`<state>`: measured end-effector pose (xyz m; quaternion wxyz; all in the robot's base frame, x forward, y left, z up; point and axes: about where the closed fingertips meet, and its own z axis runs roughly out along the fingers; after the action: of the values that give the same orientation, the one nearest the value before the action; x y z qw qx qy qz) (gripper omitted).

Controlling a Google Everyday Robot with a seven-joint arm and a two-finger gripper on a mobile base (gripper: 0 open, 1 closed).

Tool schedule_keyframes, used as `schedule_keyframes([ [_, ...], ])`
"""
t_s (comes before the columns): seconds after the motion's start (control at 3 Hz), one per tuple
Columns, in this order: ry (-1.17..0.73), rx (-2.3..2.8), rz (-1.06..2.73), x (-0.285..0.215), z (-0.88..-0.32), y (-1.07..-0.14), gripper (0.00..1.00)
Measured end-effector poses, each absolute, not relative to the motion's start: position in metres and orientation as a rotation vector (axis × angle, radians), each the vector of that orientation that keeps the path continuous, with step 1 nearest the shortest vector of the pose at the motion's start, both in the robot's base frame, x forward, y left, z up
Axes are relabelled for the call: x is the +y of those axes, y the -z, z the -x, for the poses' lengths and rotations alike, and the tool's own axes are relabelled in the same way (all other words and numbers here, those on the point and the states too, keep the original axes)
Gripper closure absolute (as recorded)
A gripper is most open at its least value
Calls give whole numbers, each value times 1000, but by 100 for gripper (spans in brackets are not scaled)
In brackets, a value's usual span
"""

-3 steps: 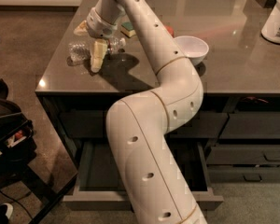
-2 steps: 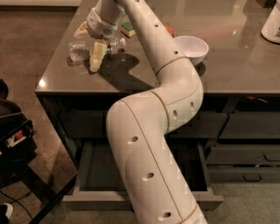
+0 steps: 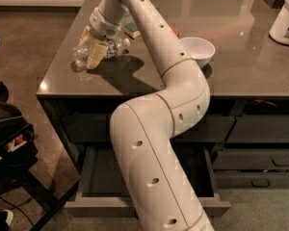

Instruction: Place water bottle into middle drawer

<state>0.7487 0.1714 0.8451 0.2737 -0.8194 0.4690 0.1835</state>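
The water bottle (image 3: 79,57) lies on its side near the left edge of the grey countertop (image 3: 241,71). My gripper (image 3: 90,49) reaches down onto it from the long white arm (image 3: 154,143). One cream finger (image 3: 97,55) is in front of the bottle and the other is behind it, still closing on its sides. The bottle still rests on the counter. The middle drawer (image 3: 94,177) stands pulled open below, with a dark interior that the arm partly hides.
A white bowl (image 3: 198,49) sits mid-counter. A green-and-yellow sponge (image 3: 132,29) and a red item (image 3: 175,32) lie behind the arm. A white tub (image 3: 285,20) stands at the far right. Dark equipment (image 3: 7,138) is on the floor to the left. Narrower closed drawers (image 3: 260,158) are at the right.
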Motion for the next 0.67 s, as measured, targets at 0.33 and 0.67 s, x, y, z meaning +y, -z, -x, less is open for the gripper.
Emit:
schedule_keyframes([
  [0.33,-494,1261,2204,171,-749,-845,83],
  [0.67,-494,1261,2204,171,-749,-845,100],
])
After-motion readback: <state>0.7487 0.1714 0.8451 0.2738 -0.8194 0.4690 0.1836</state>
